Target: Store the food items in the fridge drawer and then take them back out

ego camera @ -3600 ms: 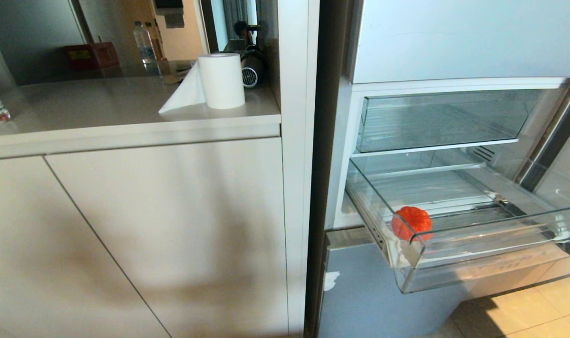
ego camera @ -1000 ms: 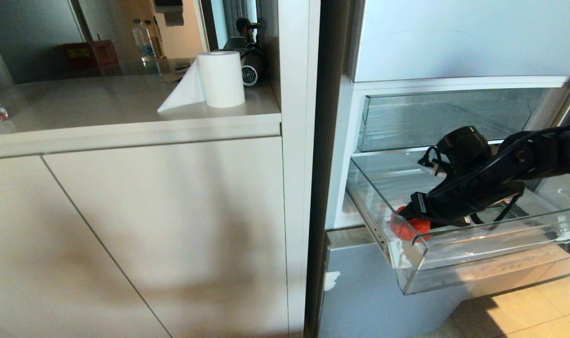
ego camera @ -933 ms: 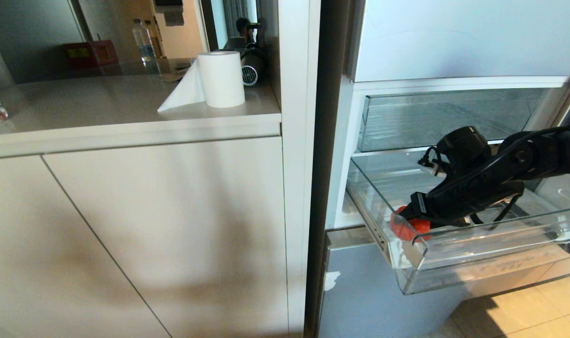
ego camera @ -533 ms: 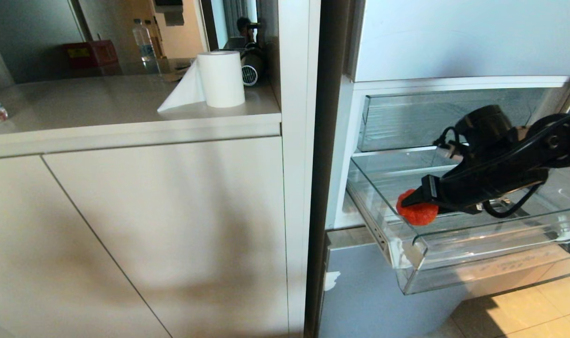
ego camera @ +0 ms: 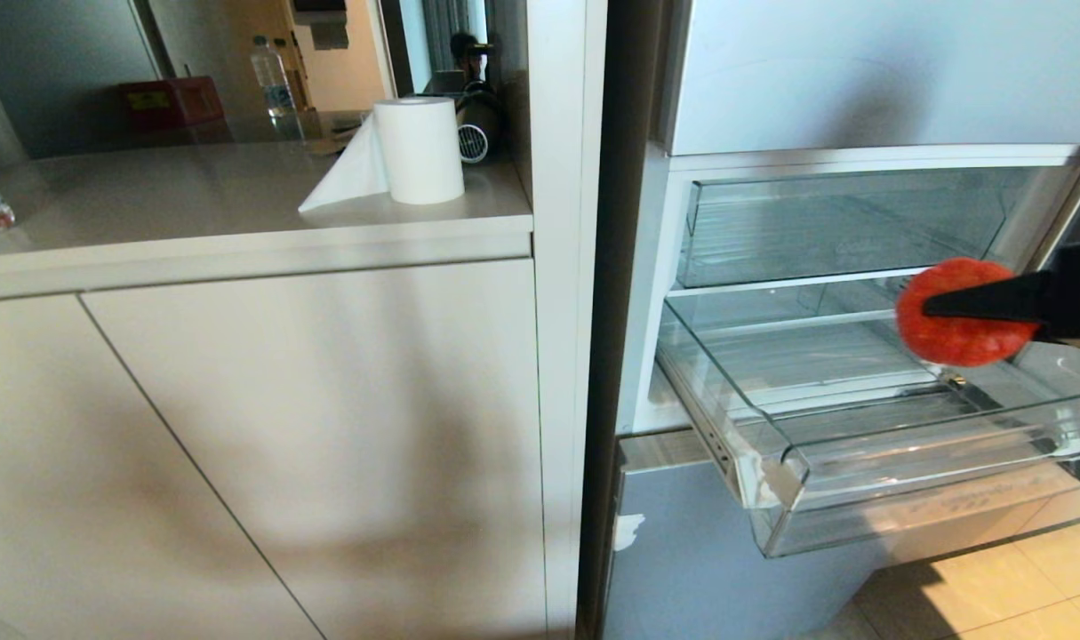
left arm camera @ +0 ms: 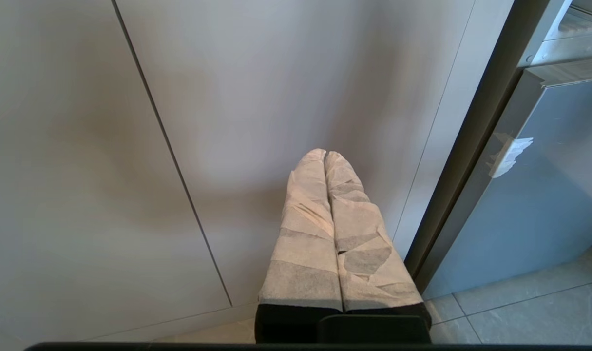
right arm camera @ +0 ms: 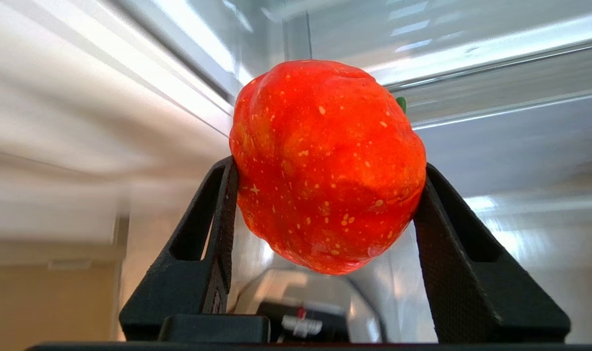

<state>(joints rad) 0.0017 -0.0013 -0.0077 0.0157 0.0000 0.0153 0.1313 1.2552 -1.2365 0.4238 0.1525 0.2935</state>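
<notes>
The right gripper point(ego camera: 935, 311) is clamping the fruit point(ego camera: 953, 313), hanging above the drawer's point(ego camera: 775, 462) right side.

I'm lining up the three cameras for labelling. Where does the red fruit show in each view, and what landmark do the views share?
Head view: the fruit is at the right edge, above the open drawer, clamped in the right gripper.
Right wrist view: the fruit fills the centre, between the two black fingers.
Left wrist view: not in it; the left gripper is shut, facing the cabinet.
Shared landmark: the blue fridge panel, in the head and left wrist views.
</notes>
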